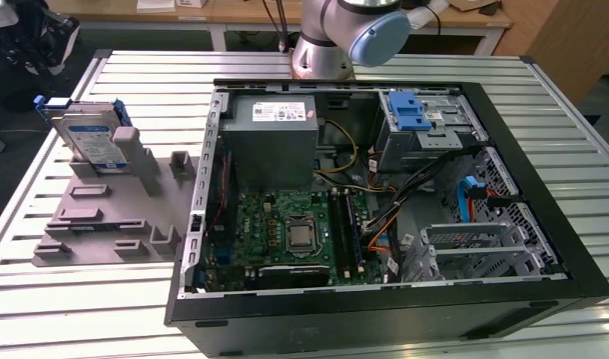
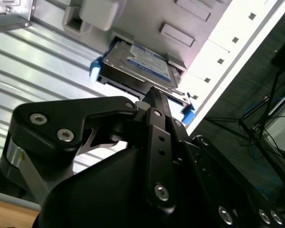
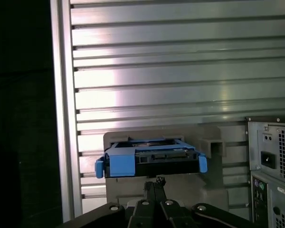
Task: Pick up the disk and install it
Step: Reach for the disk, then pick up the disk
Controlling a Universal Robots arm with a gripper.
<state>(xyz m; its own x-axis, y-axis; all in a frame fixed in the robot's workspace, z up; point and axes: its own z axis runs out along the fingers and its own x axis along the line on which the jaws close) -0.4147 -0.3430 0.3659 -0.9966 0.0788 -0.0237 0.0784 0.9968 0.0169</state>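
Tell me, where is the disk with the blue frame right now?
In the exterior view, the disk stands on edge in the grey holder on the exterior view's left, beside the open computer case, on the slatted metal table.

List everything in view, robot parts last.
table: one, silver slatted, under everything
computer case: one, black, open, on table
power supply: one, grey, inside case
motherboard: one, green, inside case
drive cage: one, metal with blue latch, inside case
fixture: one, grey, on table, exterior view's left of case
disk: one, silver in blue carrier, standing in fixture
arm: one, grey and blue, beyond case
hand: one, black, fingers together, pointed at disk, not touching
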